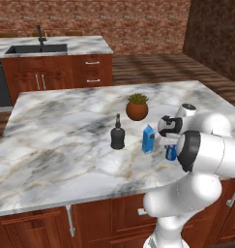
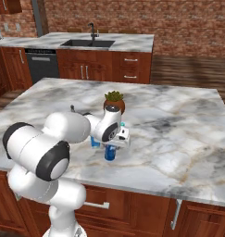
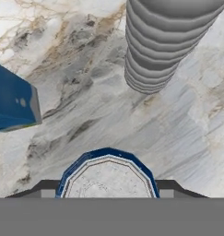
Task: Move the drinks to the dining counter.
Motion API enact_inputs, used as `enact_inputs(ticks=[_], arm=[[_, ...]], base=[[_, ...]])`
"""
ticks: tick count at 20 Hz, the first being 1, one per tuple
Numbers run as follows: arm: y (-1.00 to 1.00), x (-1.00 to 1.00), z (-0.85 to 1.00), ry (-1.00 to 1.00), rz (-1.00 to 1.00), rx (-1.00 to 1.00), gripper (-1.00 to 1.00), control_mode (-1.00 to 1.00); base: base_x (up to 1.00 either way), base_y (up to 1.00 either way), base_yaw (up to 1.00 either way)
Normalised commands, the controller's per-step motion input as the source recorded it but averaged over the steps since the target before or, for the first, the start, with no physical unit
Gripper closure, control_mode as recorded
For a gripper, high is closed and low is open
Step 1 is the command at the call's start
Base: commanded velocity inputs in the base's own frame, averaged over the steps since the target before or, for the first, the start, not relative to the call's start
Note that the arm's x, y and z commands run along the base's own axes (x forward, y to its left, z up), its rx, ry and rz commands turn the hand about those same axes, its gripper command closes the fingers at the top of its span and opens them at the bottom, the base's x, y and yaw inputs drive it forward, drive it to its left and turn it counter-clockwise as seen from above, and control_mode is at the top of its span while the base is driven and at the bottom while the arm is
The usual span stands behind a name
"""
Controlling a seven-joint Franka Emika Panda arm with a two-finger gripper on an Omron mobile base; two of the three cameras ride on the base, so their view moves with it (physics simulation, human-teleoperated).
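Carefully: the jaws, part spread, straddle the can (image 3: pixel 108 174) near the bench's (image 1: pixel 51 145) front edge; centre, then squeeze before lifting.

The robot's white arm is hiding the upper part of the blue-and-white can (image 1: pixel 170 153) and the end effector's jaws around it. The clear water bottle (image 3: pixel 166 41) and blue carton (image 3: pixel 14 99) are running off the hand view's edges.

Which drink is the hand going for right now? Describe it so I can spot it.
On the grey-veined marble island, right of the blue carton, stands a short blue-and-white can under the hand. It is the only round blue drink there.
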Motion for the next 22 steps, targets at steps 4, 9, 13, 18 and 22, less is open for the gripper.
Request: enact_inputs(ticks=[4,9,13,18,22], arm=[[0.00,0.00,0.00,0.00,0.00,0.00,1.00,-1.00],[0.00,-0.17,0.01,0.00,0.00,0.00,1.00,-1.00],[0.00,-0.44,0.28,-0.05,0.02,0.00,1.00,-1.00],[0.00,-0.36,0.43,-0.10,0.03,0.00,1.00,-1.00],[0.05,-0.37,0.37,-0.11,0.06,0.00,1.00,-1.00]], base=[[0.00,0.00,0.00],[0.00,0.00,0.00],[0.00,0.00,0.00],[0.00,0.00,0.00],[0.00,0.00,0.00]])
